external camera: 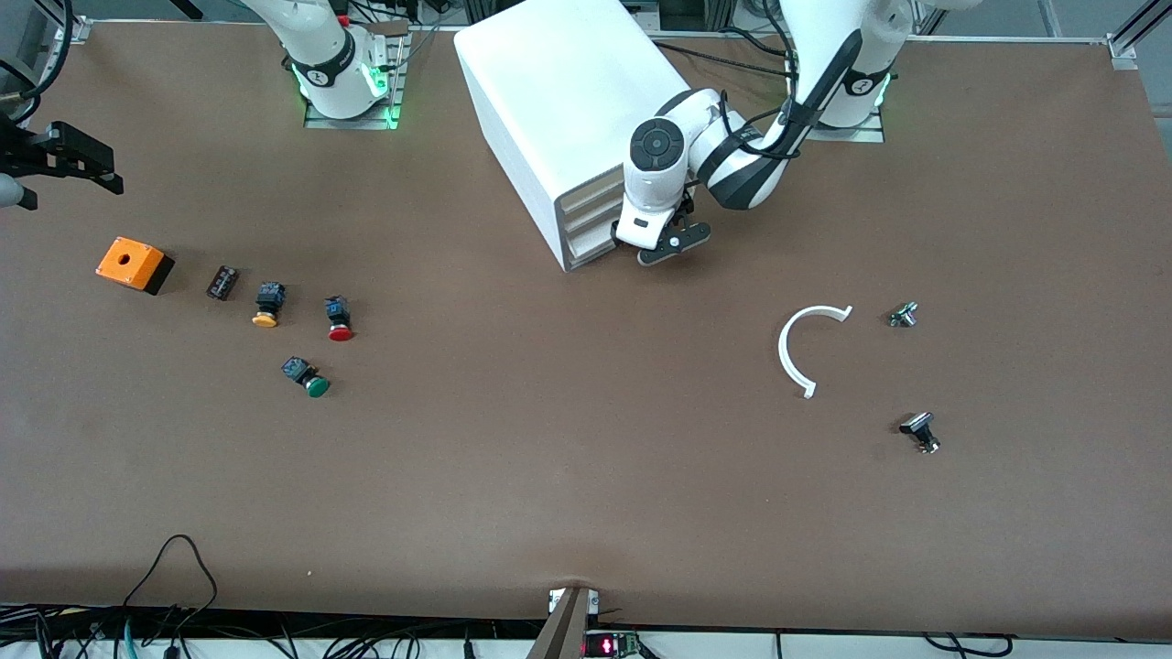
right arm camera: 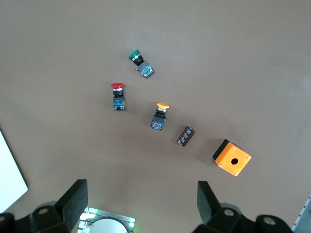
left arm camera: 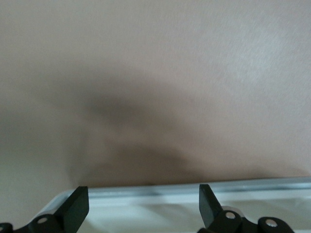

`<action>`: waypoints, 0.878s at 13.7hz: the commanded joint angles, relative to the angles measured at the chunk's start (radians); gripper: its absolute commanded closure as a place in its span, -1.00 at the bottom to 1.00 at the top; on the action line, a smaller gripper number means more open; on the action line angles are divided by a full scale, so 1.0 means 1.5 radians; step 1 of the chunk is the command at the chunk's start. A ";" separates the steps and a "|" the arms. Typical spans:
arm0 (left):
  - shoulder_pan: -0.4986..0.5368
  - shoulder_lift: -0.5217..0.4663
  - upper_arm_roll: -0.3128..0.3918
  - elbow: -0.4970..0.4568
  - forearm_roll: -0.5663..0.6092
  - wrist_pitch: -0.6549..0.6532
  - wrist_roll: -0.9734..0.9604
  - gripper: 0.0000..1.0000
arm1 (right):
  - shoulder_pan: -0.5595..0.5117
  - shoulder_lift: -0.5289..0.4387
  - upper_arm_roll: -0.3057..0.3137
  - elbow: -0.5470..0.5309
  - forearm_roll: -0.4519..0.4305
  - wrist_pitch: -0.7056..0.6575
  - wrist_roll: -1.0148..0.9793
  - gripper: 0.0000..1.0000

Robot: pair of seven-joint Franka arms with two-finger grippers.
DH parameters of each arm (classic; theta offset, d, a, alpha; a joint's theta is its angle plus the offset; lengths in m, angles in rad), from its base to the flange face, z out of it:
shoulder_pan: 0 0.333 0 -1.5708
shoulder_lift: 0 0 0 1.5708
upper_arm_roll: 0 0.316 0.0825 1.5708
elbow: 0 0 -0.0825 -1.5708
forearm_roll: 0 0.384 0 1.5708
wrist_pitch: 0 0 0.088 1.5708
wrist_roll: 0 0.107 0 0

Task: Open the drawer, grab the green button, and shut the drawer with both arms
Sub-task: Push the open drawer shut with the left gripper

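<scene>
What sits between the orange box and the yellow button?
A small black block lies between the orange box and the yellow button, clear in the front view.

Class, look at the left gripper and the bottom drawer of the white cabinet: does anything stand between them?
Nothing visible does. The left gripper, fingers open, sits right at the bottom drawer of the cabinet; the left wrist view shows the drawer's lip between its fingers.
</scene>
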 commanded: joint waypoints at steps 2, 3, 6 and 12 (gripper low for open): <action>0.000 -0.021 -0.010 -0.017 -0.025 -0.019 0.001 -1.00 | 0.000 -0.015 0.001 -0.017 0.018 -0.001 -0.023 -1.00; 0.000 -0.021 -0.013 -0.017 -0.025 -0.032 0.003 -1.00 | 0.000 -0.012 0.000 -0.017 0.018 -0.003 -0.027 -1.00; 0.053 -0.039 -0.013 -0.005 -0.020 -0.041 0.029 -1.00 | 0.000 -0.009 0.001 -0.012 0.015 -0.002 -0.030 -1.00; 0.261 -0.156 -0.010 0.054 -0.013 -0.110 0.336 -1.00 | -0.002 -0.005 -0.001 -0.012 0.016 -0.004 -0.032 -1.00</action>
